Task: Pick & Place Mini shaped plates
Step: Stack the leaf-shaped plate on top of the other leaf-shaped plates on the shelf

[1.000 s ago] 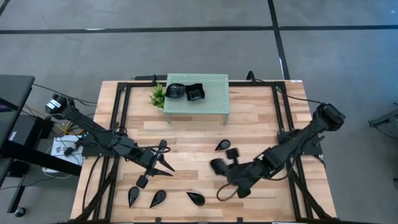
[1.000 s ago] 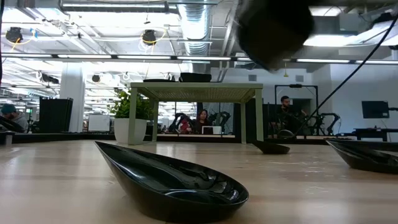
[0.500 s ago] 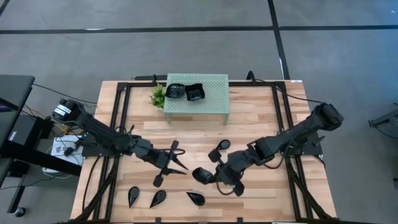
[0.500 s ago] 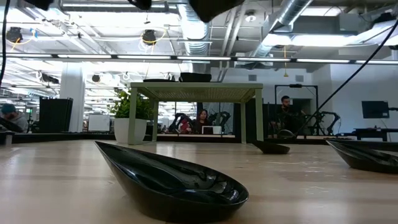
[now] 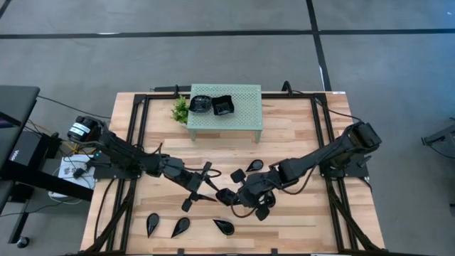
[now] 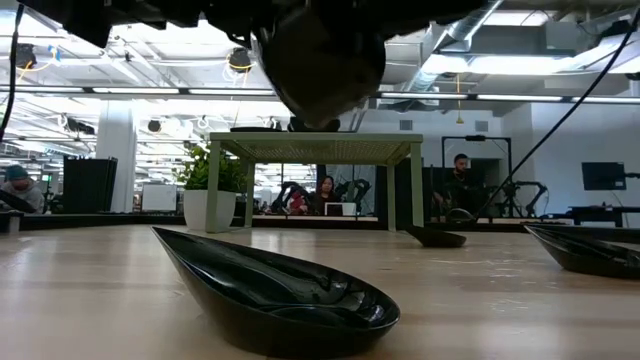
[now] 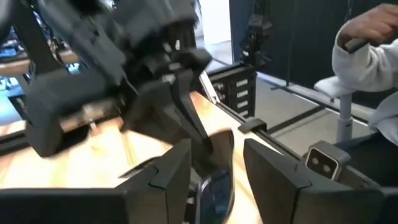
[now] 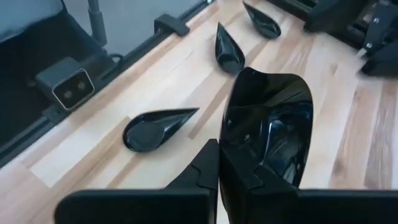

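Both arms have closed toward the bench's middle since a second ago: the right end effector (image 5: 226, 197), then off to the right, now meets the left end effector (image 5: 206, 190) almost tip to tip.

On the bench (image 5: 298, 146) the mint-green stand (image 5: 242, 107) sits at the far edge with two dishes (image 5: 212, 105) already on top, which suggests it is the drop-off, with a small plant (image 5: 180, 109) beside it. Open wood lies between stand and arms, so a lift toward it looks unobstructed.

The right end effector is clamped on the rim of a glossy black plate (image 8: 268, 127), holding it clear of the surface, apparently presenting it for a handover. The left one's fingers (image 7: 168, 171) stand apart on either side of that plate's edge, not yet closed, as far as the blurred wrist view shows.

Three teardrop plates (image 5: 180, 227) line the near edge, close to the frame rail, leaving little margin there. Another teardrop plate (image 5: 254, 166) rests just behind the right arm.
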